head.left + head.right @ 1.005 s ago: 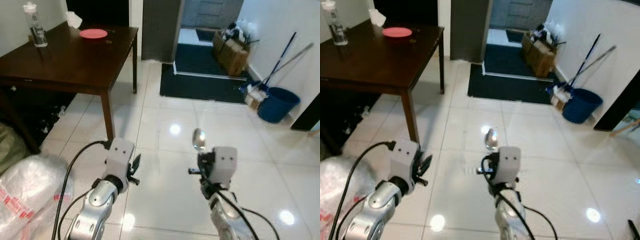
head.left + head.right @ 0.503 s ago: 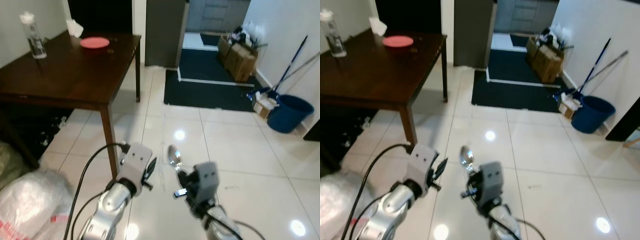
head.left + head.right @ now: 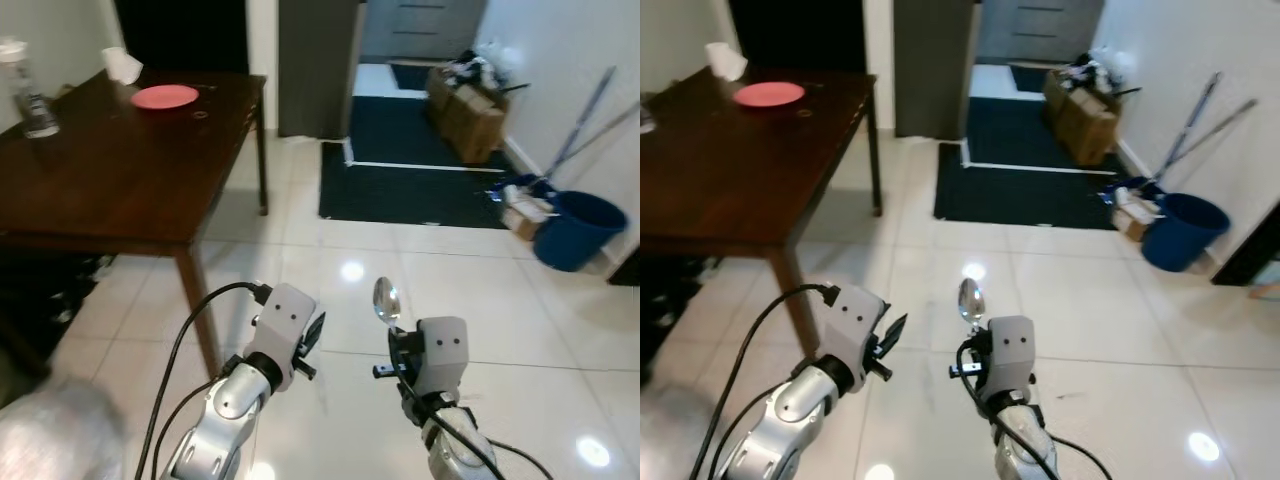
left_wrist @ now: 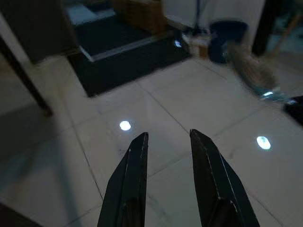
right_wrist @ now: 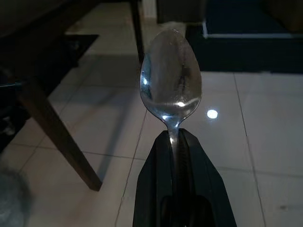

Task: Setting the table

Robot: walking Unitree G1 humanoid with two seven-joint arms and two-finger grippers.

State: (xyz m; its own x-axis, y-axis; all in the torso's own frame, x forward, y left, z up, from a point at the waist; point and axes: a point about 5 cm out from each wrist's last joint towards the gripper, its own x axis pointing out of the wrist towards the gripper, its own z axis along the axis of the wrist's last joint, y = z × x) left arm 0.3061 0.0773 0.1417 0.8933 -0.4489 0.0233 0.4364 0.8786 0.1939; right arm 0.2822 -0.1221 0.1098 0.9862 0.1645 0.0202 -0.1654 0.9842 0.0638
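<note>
Nearest the robot, short of the table: right gripper (image 5: 176, 142) clenched on the thin stem of a shiny metal spoon (image 3: 386, 300), its oval bowl upright.
Beside it: left gripper (image 4: 168, 142), matte black tapered fingers parted, grasping nothing.
Risk: smooth narrow handle, pinched low; it may twist or slip while walking and drop onto the glossy white tiled floor (image 3: 470, 270).
Farther left: dark polished wooden table (image 3: 110, 160).
Table's far end: flat round red plate (image 3: 165, 96).
</note>
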